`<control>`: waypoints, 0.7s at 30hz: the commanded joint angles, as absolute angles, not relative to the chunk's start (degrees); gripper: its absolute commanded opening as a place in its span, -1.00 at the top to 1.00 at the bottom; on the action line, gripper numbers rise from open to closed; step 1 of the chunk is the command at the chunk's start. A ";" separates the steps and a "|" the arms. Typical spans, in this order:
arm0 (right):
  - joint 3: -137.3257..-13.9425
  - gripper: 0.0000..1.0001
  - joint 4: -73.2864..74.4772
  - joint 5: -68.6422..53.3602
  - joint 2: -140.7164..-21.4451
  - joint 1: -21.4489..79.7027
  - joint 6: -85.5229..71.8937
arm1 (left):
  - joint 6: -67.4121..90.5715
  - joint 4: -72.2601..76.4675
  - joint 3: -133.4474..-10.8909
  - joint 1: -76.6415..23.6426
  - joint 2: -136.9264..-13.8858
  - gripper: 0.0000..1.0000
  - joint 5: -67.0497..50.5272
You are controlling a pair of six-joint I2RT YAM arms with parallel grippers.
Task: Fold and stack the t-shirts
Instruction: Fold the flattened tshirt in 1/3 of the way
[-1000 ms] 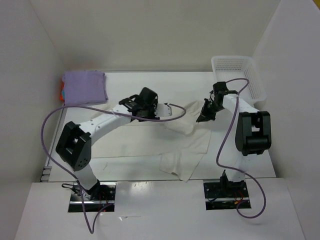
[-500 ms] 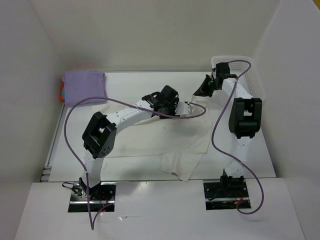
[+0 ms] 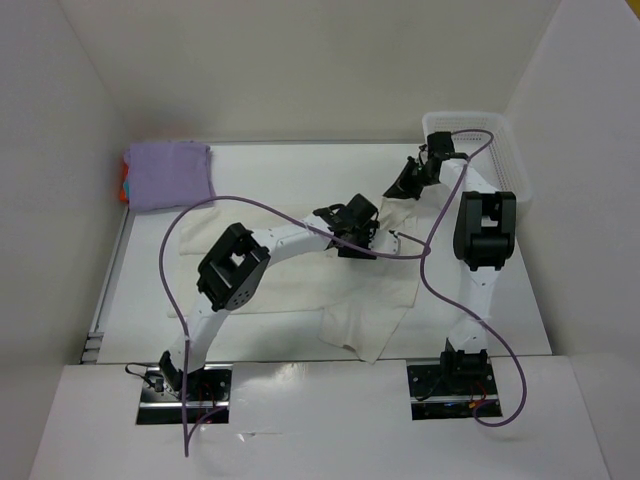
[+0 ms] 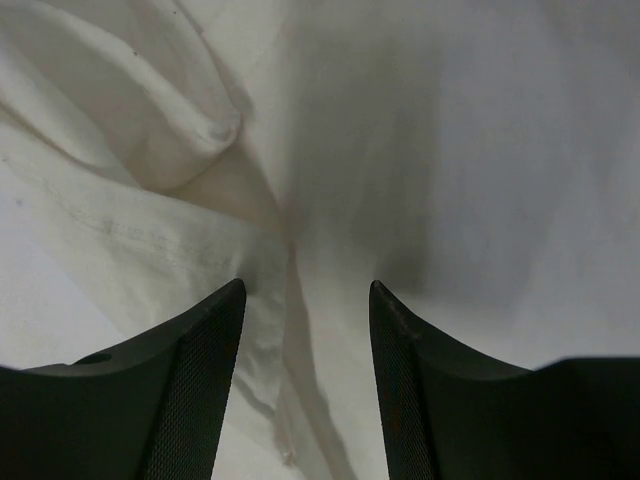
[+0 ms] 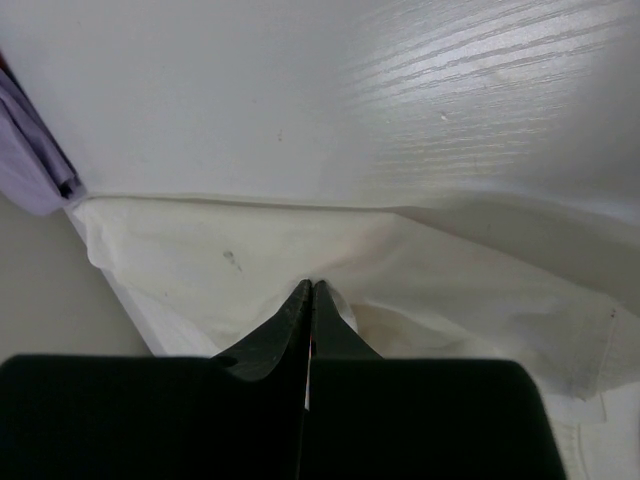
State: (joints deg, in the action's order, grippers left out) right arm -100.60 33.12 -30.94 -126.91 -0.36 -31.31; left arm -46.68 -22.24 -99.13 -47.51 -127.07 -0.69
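The lavender t-shirt (image 3: 168, 173) is covering the orange t-shirt (image 3: 123, 187) (its edge is peeking out) at the tabletop's (image 3: 270, 175) far-left corner. The left arm (image 3: 285, 240) is overlapping the off-white t-shirt (image 3: 365, 315).

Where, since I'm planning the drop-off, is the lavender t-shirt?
The lavender t-shirt lies folded at the table's far-left corner in the top view, atop an orange t-shirt.

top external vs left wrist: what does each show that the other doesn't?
Top external only: the folded lavender t-shirt at far left, the white basket at far right, both arms, and the right gripper shut on the far edge of the off-white t-shirt. Left wrist only: the cloth's creases and a stitched seam up close, with the left gripper open over them. Both: the off-white t-shirt and the left gripper.
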 commanded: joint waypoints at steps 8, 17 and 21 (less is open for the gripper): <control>-101.60 1.00 31.03 -31.99 -126.65 0.09 -30.67 | -47.99 -11.97 -100.03 -48.08 -128.50 -0.04 5.52; -99.76 1.00 31.03 -32.52 -125.51 0.09 -30.15 | -47.29 -9.58 -98.70 -48.08 -128.50 0.71 9.05; -98.44 1.00 31.03 -32.52 -124.28 0.09 -30.15 | -46.68 -11.51 -98.70 -48.08 -128.50 0.88 9.05</control>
State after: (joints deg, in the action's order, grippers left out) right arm -99.53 32.45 -31.92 -126.89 -0.36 -30.52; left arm -47.75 -11.70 -99.13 -47.83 -127.87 9.02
